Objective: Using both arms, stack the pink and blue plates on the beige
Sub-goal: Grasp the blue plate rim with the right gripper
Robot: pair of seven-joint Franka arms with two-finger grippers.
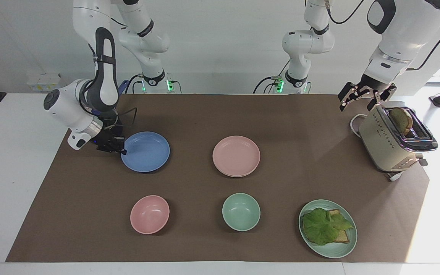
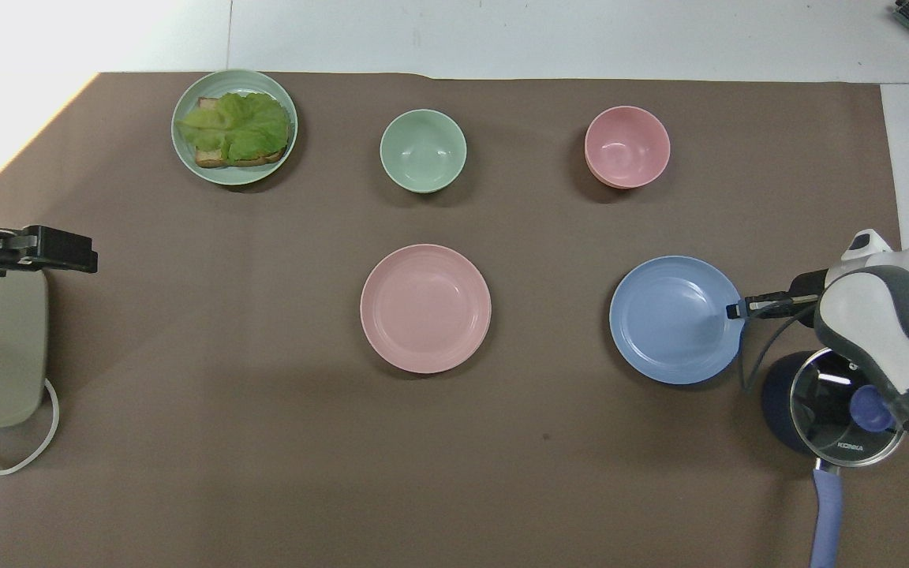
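Brown mat, plates apart: blue plate pinched at nine o'clock rim by right gripper.
Thin rim hold could slip before reaching the pink plate; left gripper waits spread over toaster.

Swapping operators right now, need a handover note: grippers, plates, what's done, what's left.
Right gripper: shut on the rim of the blue plate, at the right arm's end of the table.
Left gripper: open, empty, up in the air beside the toaster.
Pink plate: mid-table, on the beige plate, of which only a thin edge shows.
Done: pink on beige, blue gripped.
Left: carry blue over, set it on pink.
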